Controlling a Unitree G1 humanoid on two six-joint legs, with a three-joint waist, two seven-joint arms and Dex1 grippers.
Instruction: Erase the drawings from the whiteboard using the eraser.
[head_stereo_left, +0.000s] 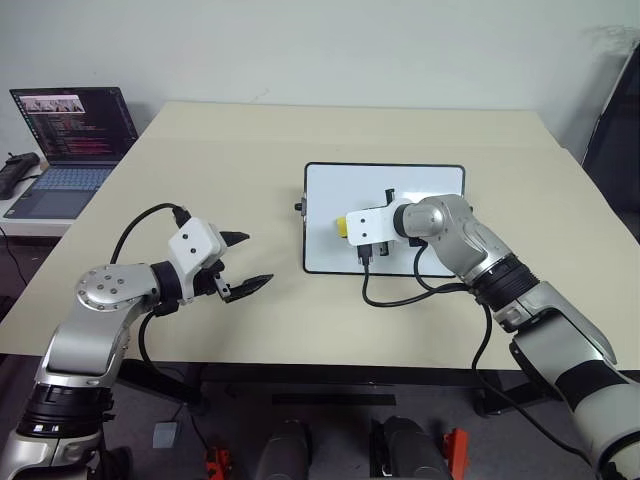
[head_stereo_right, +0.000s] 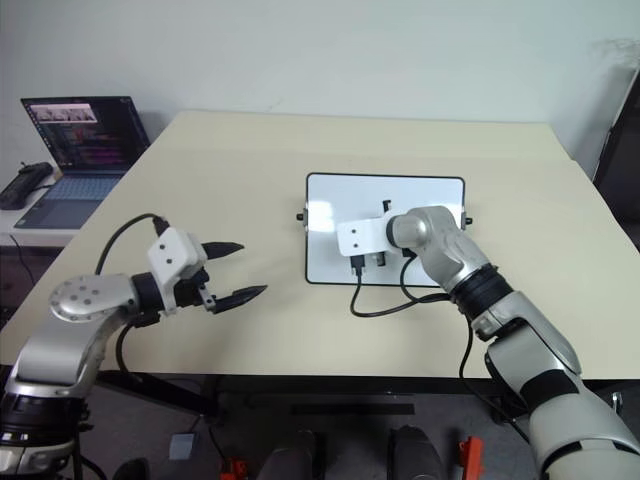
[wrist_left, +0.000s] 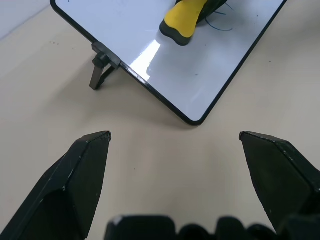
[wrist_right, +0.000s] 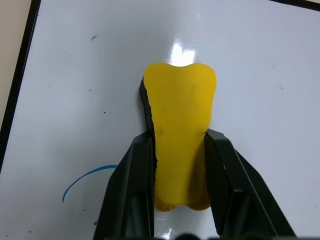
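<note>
The whiteboard (head_stereo_left: 425, 185), white in a thin black frame, lies flat on the beige table in front of me. My right gripper (wrist_right: 180, 140) is shut on the yellow eraser (wrist_right: 180, 110), whose dark underside rests on the left part of the board (wrist_right: 260, 60). A thin blue curve of the drawings (wrist_right: 82, 180) lies on the board beside the right fingers, and more blue lines (wrist_left: 220, 25) show past the eraser (wrist_left: 181, 20). My left gripper (head_stereo_left: 256, 258) hovers open over bare table to the left of the board, holding nothing.
An open laptop (head_stereo_left: 75, 130) sits on a side desk at the far left. A small black knob (wrist_left: 102, 65) sticks out of the board's short left side. The right arm's black cable (head_stereo_left: 400, 295) hangs over the board's near edge.
</note>
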